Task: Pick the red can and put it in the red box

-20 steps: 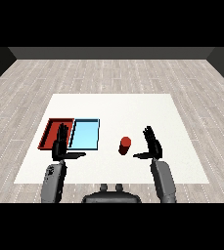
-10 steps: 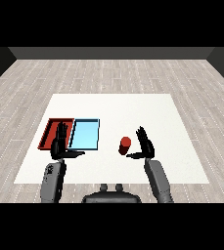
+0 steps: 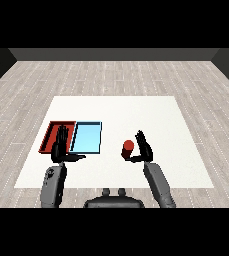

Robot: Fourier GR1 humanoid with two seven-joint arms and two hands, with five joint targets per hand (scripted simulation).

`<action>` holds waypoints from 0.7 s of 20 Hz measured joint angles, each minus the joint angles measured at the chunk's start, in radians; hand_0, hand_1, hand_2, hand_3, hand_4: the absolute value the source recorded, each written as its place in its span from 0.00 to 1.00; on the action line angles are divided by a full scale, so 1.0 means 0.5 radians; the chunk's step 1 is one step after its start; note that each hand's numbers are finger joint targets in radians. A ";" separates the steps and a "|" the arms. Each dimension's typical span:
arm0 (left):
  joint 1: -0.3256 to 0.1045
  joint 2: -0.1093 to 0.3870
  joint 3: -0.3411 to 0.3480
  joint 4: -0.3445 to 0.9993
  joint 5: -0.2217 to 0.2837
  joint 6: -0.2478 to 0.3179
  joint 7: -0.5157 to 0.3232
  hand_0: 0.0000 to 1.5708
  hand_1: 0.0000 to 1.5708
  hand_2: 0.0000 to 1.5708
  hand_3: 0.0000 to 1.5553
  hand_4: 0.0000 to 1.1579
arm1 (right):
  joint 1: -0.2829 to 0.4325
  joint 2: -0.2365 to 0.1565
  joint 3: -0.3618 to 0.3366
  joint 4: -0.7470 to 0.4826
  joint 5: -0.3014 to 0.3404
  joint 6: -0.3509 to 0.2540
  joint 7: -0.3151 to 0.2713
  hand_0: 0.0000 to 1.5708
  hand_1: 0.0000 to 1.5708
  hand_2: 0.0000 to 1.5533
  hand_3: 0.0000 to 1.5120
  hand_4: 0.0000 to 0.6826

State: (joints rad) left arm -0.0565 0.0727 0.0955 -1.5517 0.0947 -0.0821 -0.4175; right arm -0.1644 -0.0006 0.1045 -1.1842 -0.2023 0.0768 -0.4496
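A red can [image 3: 128, 148] stands upright on the white table, right of the trays. My right hand [image 3: 143, 148] is just beside it on its right, fingers straight and thumb reaching under the can's near side, not curled round it. The red tray [image 3: 52, 131] lies at the left of the table with the light blue tray [image 3: 87, 136] touching its right side. My left hand [image 3: 61, 145] is raised open over the near end of the red tray, hiding part of it.
Both trays look empty. The white table [image 3: 151, 115] stretches wide beyond and to the right of the can, with a wooden floor around it.
My right hand has moved left and closer to the red can, now right beside it. The left hand and can have stayed put.
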 measured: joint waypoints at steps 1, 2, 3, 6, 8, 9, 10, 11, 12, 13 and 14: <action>-0.003 -0.016 -0.013 -0.002 -0.013 0.019 -0.001 0.00 0.00 0.00 0.00 0.00 | 0.001 0.000 0.043 0.025 -0.017 -0.032 -0.031 0.00 0.00 0.00 0.00 0.00; 0.011 -0.021 -0.023 -0.015 -0.016 0.016 -0.006 0.00 0.00 0.00 0.00 0.00 | -0.018 0.000 0.025 0.048 -0.014 -0.023 -0.033 0.00 0.00 0.00 0.00 0.00; 0.018 -0.022 -0.025 -0.027 -0.020 0.022 0.002 0.00 0.00 0.00 0.00 0.00 | -0.021 0.001 0.033 0.092 -0.024 -0.022 -0.073 0.00 0.00 0.00 0.00 0.00; 0.072 -0.021 -0.038 -0.113 -0.011 0.017 0.049 0.00 0.00 0.00 0.00 0.00 | -0.033 0.001 0.137 0.101 -0.072 -0.114 -0.083 0.00 0.00 0.00 0.00 0.00; 0.065 -0.027 -0.038 -0.089 -0.018 0.019 0.026 0.00 0.00 0.00 0.00 0.00 | -0.037 0.001 0.189 0.160 -0.100 -0.153 -0.133 0.00 0.00 0.00 0.00 0.00; 0.053 -0.034 -0.047 -0.066 -0.034 0.031 0.018 0.00 0.00 0.00 0.00 0.00 | -0.053 0.001 0.182 0.200 -0.105 -0.151 -0.155 0.00 0.00 0.00 0.00 0.00; 0.059 -0.037 -0.052 -0.060 -0.039 0.027 0.003 0.00 0.00 0.00 0.00 0.00 | -0.075 0.001 0.164 0.199 -0.104 -0.147 -0.130 0.00 0.00 0.00 0.00 0.00; 0.070 -0.039 -0.056 -0.063 -0.043 0.027 -0.007 0.00 0.00 0.00 0.00 0.00 | -0.078 0.001 0.173 0.237 -0.110 -0.136 -0.169 0.00 0.00 0.00 0.00 0.00; 0.060 -0.046 -0.061 -0.034 -0.057 0.035 -0.022 0.00 0.00 0.00 0.00 0.00 | -0.083 -0.011 0.155 0.239 -0.106 -0.113 -0.153 0.00 0.00 0.00 0.00 0.00; 0.084 -0.058 -0.075 -0.044 -0.066 0.041 -0.035 0.00 0.00 0.00 0.00 0.00 | -0.072 -0.009 0.166 0.238 -0.110 -0.120 -0.161 0.00 0.00 0.00 0.00 0.00; 0.077 -0.049 -0.072 -0.064 -0.059 0.038 -0.004 0.00 0.00 0.00 0.00 0.00 | -0.085 -0.007 0.175 0.219 -0.118 -0.133 -0.144 0.00 0.00 0.00 0.00 0.00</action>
State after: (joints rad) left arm -0.0181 0.0483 0.0597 -1.5836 0.0652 -0.0631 -0.4194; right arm -0.2067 -0.0042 0.1922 -1.0746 -0.2612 0.0105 -0.5217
